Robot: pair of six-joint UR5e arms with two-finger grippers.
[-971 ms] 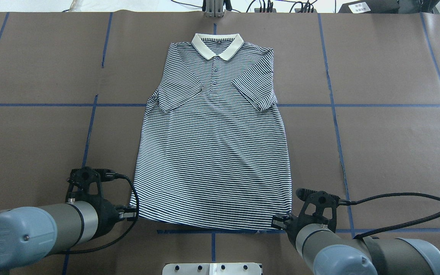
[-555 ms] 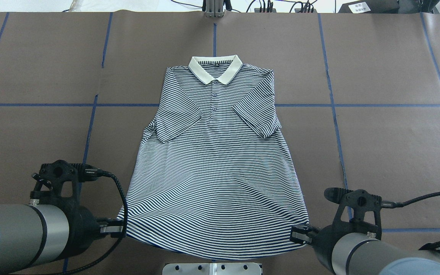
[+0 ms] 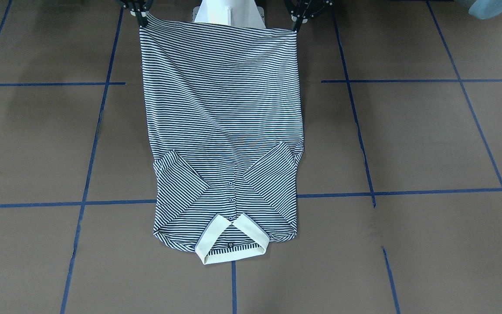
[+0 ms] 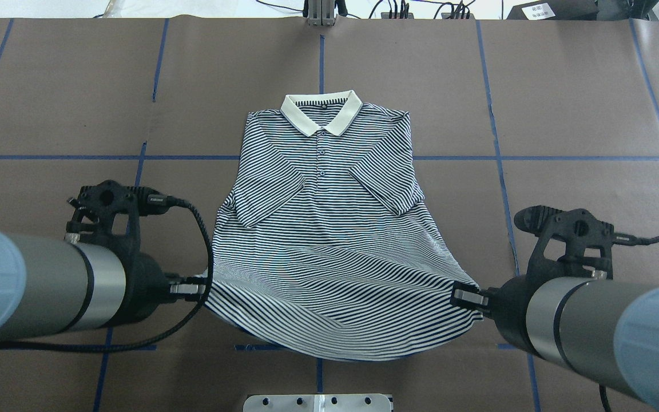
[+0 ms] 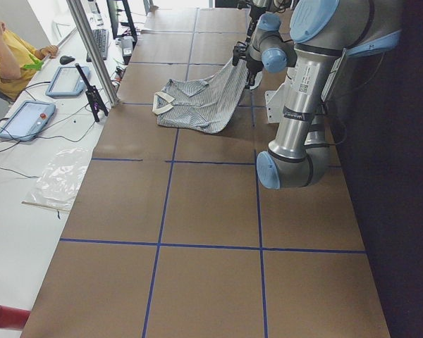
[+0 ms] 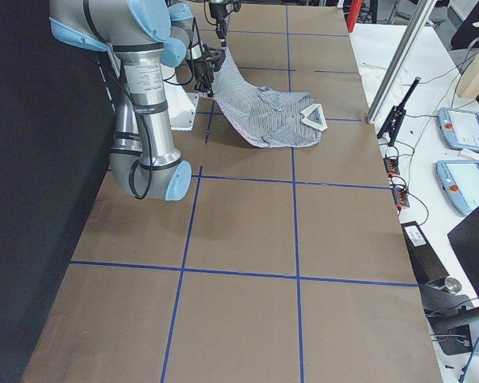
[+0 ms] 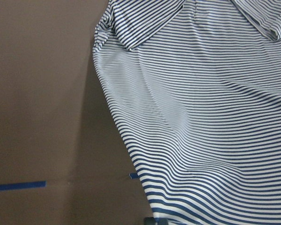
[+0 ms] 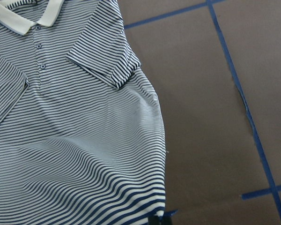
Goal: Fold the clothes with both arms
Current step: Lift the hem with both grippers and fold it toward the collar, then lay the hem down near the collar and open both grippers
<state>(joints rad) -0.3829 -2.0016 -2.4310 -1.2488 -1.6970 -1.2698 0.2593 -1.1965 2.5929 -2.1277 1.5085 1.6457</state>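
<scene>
A brown table (image 4: 581, 103) marked with blue tape lines. 2 silver-grey arms reach in from its near edge, the left arm (image 4: 49, 292) and the right arm (image 4: 581, 320). Between them, on the table's centre line, lies a navy-and-white striped polo shirt (image 4: 329, 229), front up, both sleeves folded in across the chest. Its upper half rests flat with the collar toward the far edge, and its hem hangs raised above the near edge. The left gripper (image 4: 192, 288) is pinched narrow on 1 hem corner, and the right gripper (image 4: 461, 297) is pinched on the other. The cream collar (image 4: 349, 114) lies open. 3 small buttons (image 4: 321, 153) run below it.
</scene>
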